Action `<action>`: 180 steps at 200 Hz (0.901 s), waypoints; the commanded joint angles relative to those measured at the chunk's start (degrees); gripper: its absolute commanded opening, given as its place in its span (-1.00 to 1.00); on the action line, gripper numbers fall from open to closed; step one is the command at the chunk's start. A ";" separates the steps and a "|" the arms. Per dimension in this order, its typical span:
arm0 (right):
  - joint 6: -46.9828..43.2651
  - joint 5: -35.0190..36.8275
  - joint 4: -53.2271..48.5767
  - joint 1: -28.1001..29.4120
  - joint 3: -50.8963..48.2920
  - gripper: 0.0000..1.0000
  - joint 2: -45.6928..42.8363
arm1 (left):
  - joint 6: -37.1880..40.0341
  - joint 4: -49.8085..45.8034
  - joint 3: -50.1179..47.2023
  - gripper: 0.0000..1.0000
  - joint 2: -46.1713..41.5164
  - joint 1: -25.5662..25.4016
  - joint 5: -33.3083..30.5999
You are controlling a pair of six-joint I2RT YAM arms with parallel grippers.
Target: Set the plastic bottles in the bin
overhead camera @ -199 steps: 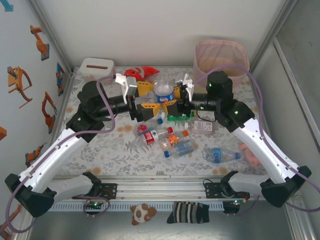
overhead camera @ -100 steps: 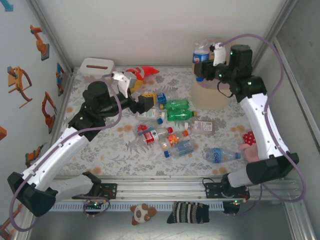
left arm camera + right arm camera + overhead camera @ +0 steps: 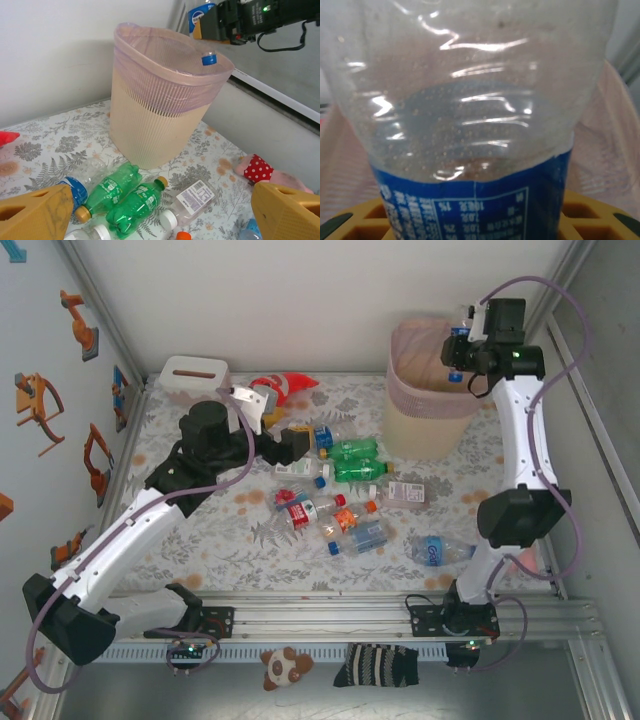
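Your right gripper hangs high, directly over the bin, and is clamped on a blue-labelled bottle. In the right wrist view, the clear body and blue label sit between the yellow fingers. In the left wrist view, that bottle hangs cap-down beneath the gripper, with its blue cap level with the pink liner at the rim. You cannot tell whether the cap touches the liner. Your left gripper sits high over the table, jaws spread wide with nothing between them. Just ahead of its fingertips lie two green bottles side by side, with a clear white-labelled bottle beside them on the right. The bin stands upright beyond these, well ahead of the left gripper. More plastic bottles lie loose behind that gripper, toward the arm bases. A lone bottle lies apart, below the right arm.
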 commanded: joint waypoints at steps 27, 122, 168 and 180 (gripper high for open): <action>-3.49 5.32 -6.84 -0.43 8.52 -0.11 9.02 | -0.36 -0.43 0.01 0.83 1.10 0.61 0.72; -3.41 6.16 -11.44 -0.29 6.33 -0.10 19.32 | 1.52 -1.04 0.30 0.82 3.04 1.79 1.02; -2.92 6.76 -12.11 -0.25 5.10 0.16 21.33 | 1.40 -0.55 0.47 0.82 4.38 2.30 1.74; -2.46 6.95 -12.56 -0.26 5.32 0.28 21.00 | 1.49 -0.88 0.57 0.82 4.49 2.47 1.99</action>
